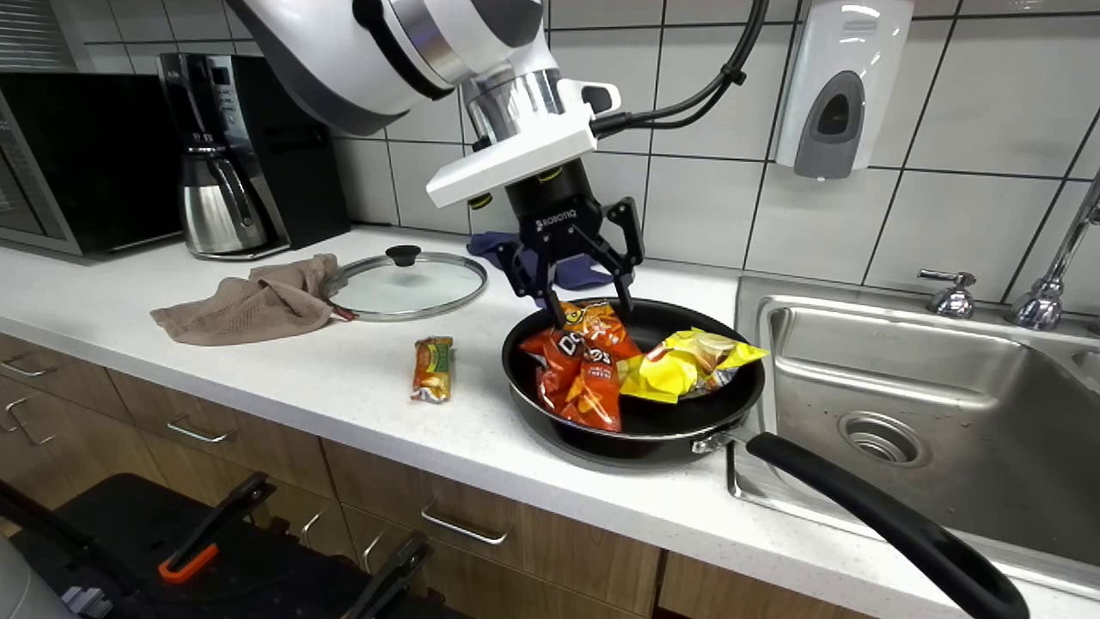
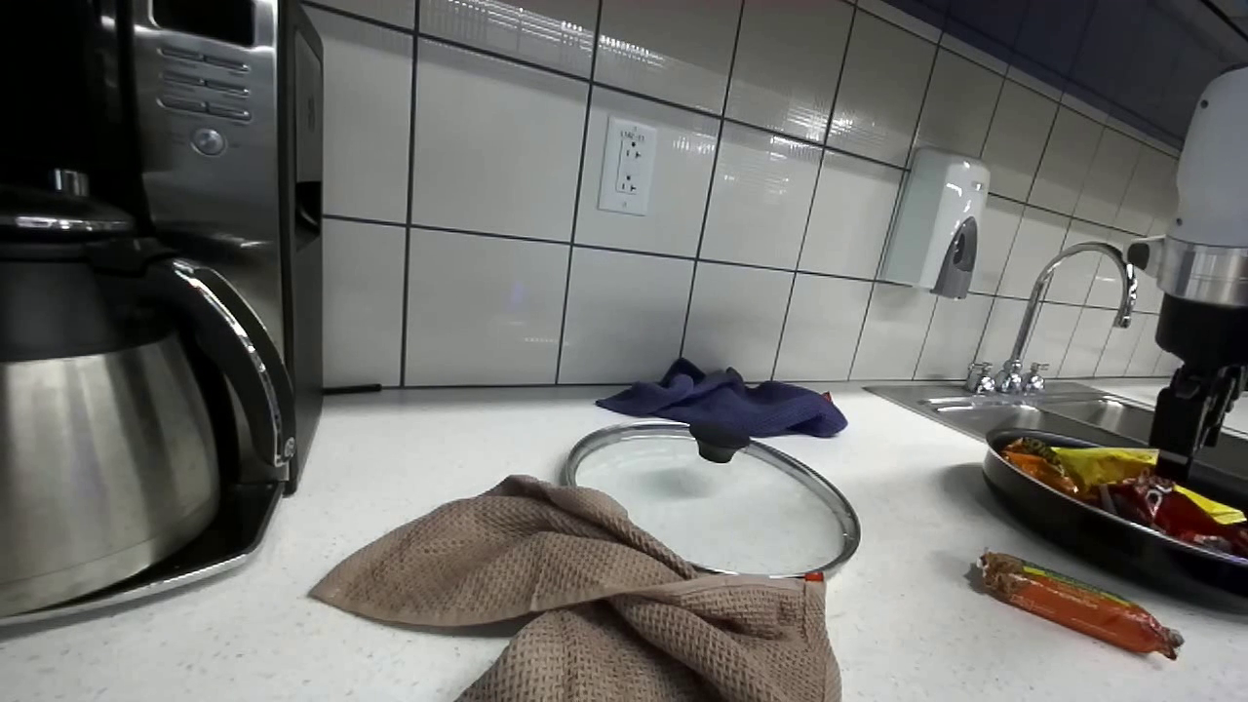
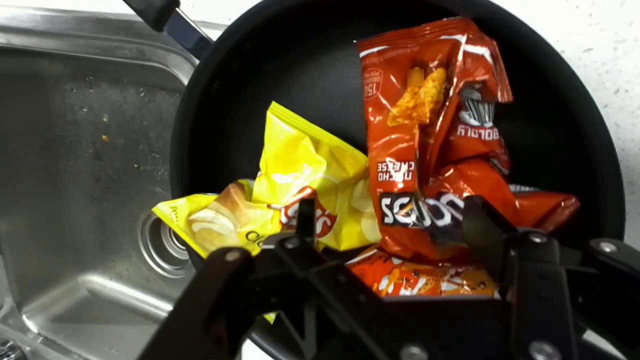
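Brown towel point(image 1: 249, 305), blue cloth point(image 2: 731, 402), wall dispenser point(image 1: 846, 86), probably a microwave point(image 1: 94, 163)

The gripper point(image 1: 590, 309) and the frying pan point(image 3: 300, 70) are black. The red snack bag point(image 3: 440, 145) has white lettering and an orange chip picture; the yellow bag point(image 3: 320, 165), a red emblem. The small wrapped bar point(image 2: 1077, 602) is orange with some green. The counter point(image 1: 361, 370) is white, finely speckled; a waffle-patterned towel point(image 2: 585, 565) is brown, a cloth point(image 2: 731, 402) deep blue. Dark lines grid the pale wall tiles point(image 2: 487, 302).

In an exterior view, the arm point(image 1: 344, 60) extends from the upper left. The gripper point(image 1: 589, 308) points downward, its two fingers point(image 3: 306, 220) standing apart.
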{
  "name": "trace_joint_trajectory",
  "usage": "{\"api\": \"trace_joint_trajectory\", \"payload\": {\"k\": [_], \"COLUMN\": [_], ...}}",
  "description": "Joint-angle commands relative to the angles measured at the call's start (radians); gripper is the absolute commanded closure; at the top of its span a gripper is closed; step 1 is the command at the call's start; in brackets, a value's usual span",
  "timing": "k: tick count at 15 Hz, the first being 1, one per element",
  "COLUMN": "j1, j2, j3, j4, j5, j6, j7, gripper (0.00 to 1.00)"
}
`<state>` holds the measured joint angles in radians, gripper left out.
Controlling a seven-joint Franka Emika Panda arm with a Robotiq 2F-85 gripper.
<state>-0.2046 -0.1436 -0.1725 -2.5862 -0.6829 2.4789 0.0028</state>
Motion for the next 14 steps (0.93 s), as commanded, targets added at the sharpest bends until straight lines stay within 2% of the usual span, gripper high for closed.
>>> {"api": "trace_joint_trajectory", "payload": {"k": [1, 7, 10, 14], "j1": [0.001, 0.039, 0.060, 0.090], "j2": [-0.075, -0.154, -0.182, -0.182], "j3": [0.025, 0.076, 0.109, 0.144], "j4": [-0.019, -0.029, -0.040, -0.032], "j5": [-0.029, 0.048, 0.110, 0.254], "j6": [-0.020, -0.045, -0.037, -0.017], "j7": [0.043, 0.061, 0.116, 0.170], "gripper": [0.00, 0.00, 0.00, 0.00]}}
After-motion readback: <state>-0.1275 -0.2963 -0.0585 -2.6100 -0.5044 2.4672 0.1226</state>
